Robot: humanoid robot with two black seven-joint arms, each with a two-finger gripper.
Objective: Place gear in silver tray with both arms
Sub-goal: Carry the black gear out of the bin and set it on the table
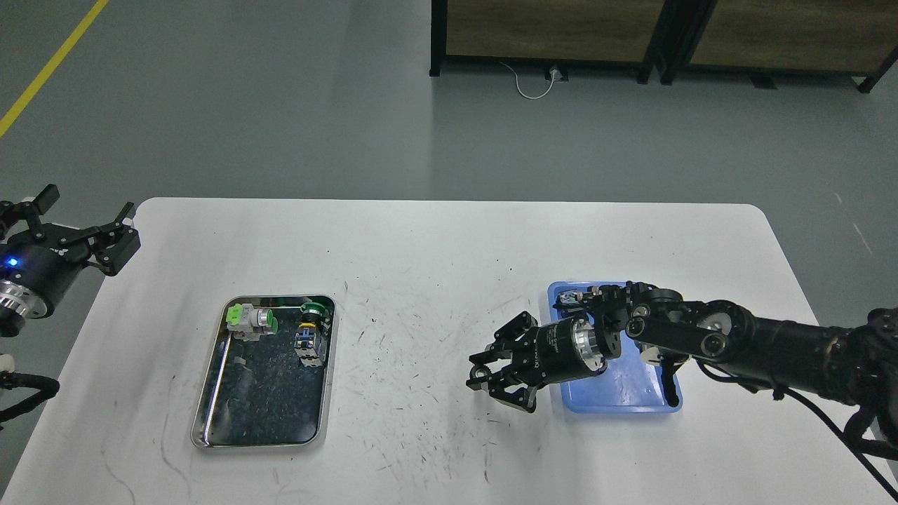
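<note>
A white rectangular table (435, 238) with rounded corners and a scuffed, scratched top fills the lower part of the head view, standing on a grey floor. On its left half lies the shiny silver rectangular metal tray (210, 393) with rounded corners, a raised rim and a dark, scratched mirror-like bottom. Two small parts sit in the far end of that tray: a grey and white component with bright green ends (251, 320) near the far left corner, and a dark blue and black component with a green cap (310, 334) near the far right corner, the two lying apart from each other. The rest of the tray's bottom is bare. On the right half of the table rests a blue plastic tray (631, 393), partly covered by the robot's black right arm (758, 344), which reaches in from the right edge across it. The right gripper (491, 379) hangs over the bare tabletop just left of the blue tray, between the two trays, pointing left; whether its fingers hold anything cannot be told, as the dark claws overlap. The left gripper (88, 235) is at the far left, beside the table's left far corner and well apart from the silver tray, its fingers spread apart and empty. A yellow line (52, 66) crosses the floor at upper left, and a dark-framed wooden cabinet (561, 28) stands at the back.
</note>
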